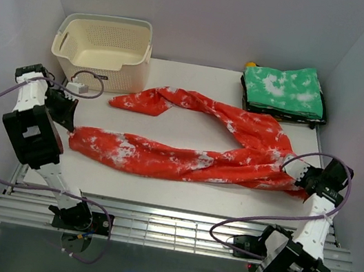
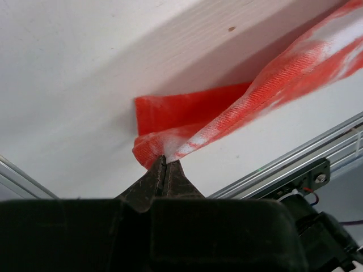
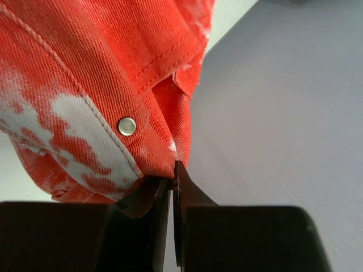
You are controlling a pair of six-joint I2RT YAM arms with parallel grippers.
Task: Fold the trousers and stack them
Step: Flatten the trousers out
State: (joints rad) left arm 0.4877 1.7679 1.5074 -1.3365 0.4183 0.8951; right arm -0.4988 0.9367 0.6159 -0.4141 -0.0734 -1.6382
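The left gripper [image 2: 165, 164] is clamped on a leg hem, and the right gripper [image 3: 173, 169] is pinched onto the waistband beside the stud. Between them the red trousers [image 1: 185, 157] lie along the bench [image 1: 179, 193], legs splayed apart. I'd say both ends should rise together, cloth taut, so the near leg lands squarely over the far one.

No text, brand, number or sign can be read in any view. A small dark tag [image 1: 100, 79] on the front wall of the basket [image 1: 76, 55], beyond the left gripper [image 1: 71, 131], is too small to make out. The metal stud [image 3: 127, 126] on the red trousers [image 3: 74, 68], just above the right gripper [image 3: 173, 181], shows no legible marking.
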